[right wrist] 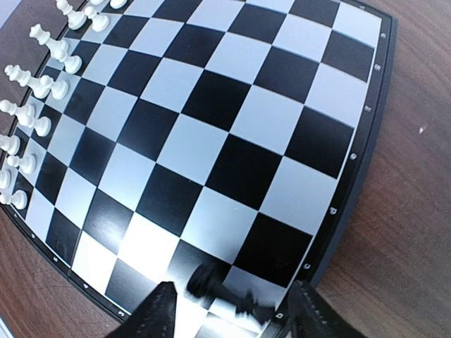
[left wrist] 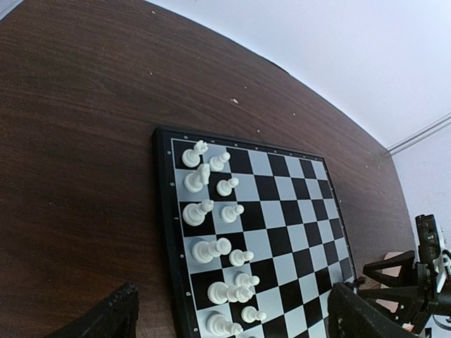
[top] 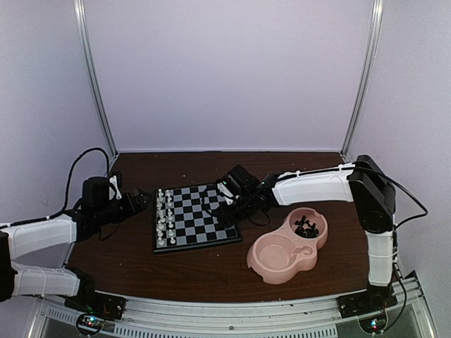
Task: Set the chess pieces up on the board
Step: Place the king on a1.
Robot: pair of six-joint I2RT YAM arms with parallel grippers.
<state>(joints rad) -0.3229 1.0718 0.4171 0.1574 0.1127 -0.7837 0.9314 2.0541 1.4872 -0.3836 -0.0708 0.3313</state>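
Note:
The board (top: 194,215) lies mid-table, with white chess pieces (top: 164,215) in two rows along its left side. My right gripper (top: 224,198) hovers over the board's right edge. In the right wrist view its jaws (right wrist: 232,313) stand wide open, and a black piece (right wrist: 222,290), blurred and tipped on its side, lies between them on the squares next to the border, touching neither finger. My left gripper (top: 137,201) is open and empty just left of the board. Its wrist view shows the white pieces (left wrist: 211,248) between its fingertips (left wrist: 106,320).
A pink double-bowl dish (top: 271,259) stands right of the board. Its far bowl holds several black pieces (top: 306,227), and its near bowl looks empty. The dark wooden tabletop (top: 211,271) is enclosed by pale walls with metal posts at the back corners.

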